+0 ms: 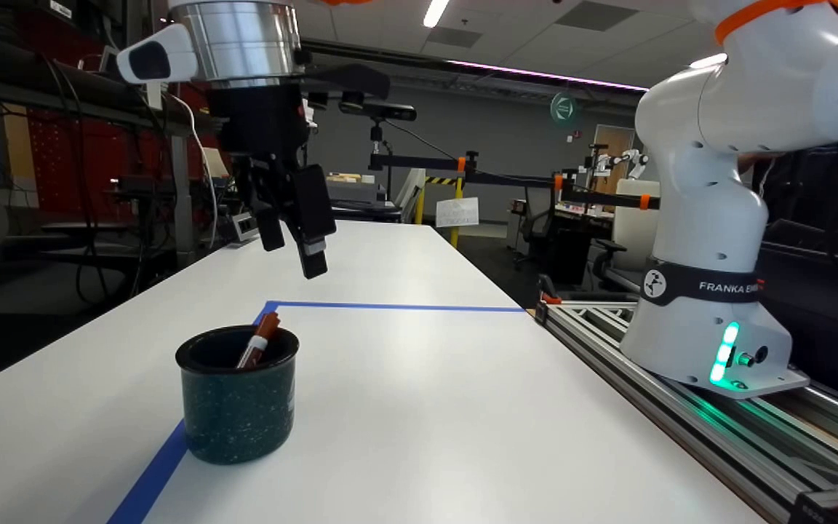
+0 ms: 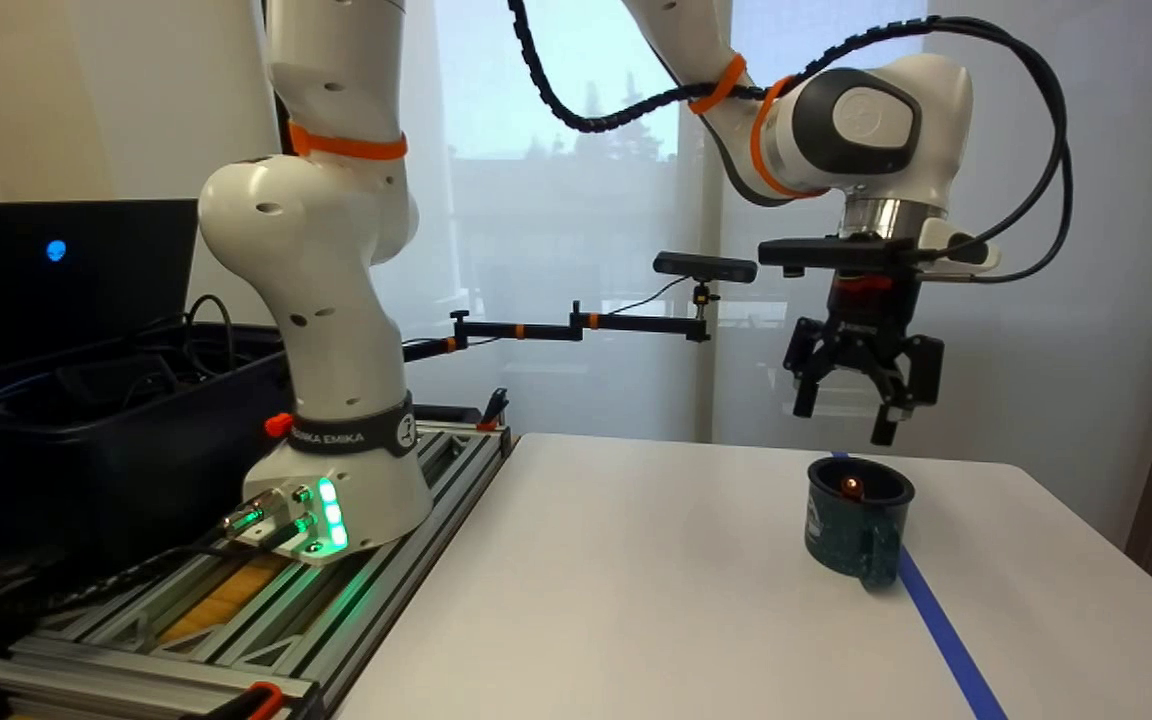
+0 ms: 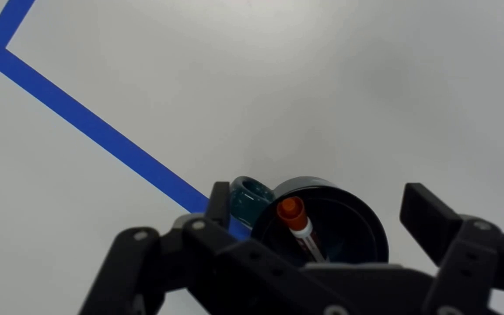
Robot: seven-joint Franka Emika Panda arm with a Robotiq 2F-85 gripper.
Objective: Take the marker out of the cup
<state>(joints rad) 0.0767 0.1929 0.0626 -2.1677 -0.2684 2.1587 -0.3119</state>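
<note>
The cup (image 1: 237,407) is short, wide, dark teal and speckled, and stands upright on the white table. Its handle shows in an exterior view (image 2: 876,550) and in the wrist view (image 3: 252,201). The marker (image 1: 259,339) leans inside the cup with its reddish-orange cap above or near the rim; it also shows in an exterior view (image 2: 851,487) and in the wrist view (image 3: 298,221). Its lower end is hidden. My gripper (image 2: 843,422) is open and empty, pointing down above the cup without touching it. In the wrist view its fingers (image 3: 315,192) stand wide on both sides of the cup.
Blue tape (image 3: 112,140) runs along the table (image 1: 404,437) and passes under or beside the cup. The robot base (image 1: 710,335) stands on a metal frame along the table's edge. A camera on a black arm (image 2: 704,268) stands behind the table.
</note>
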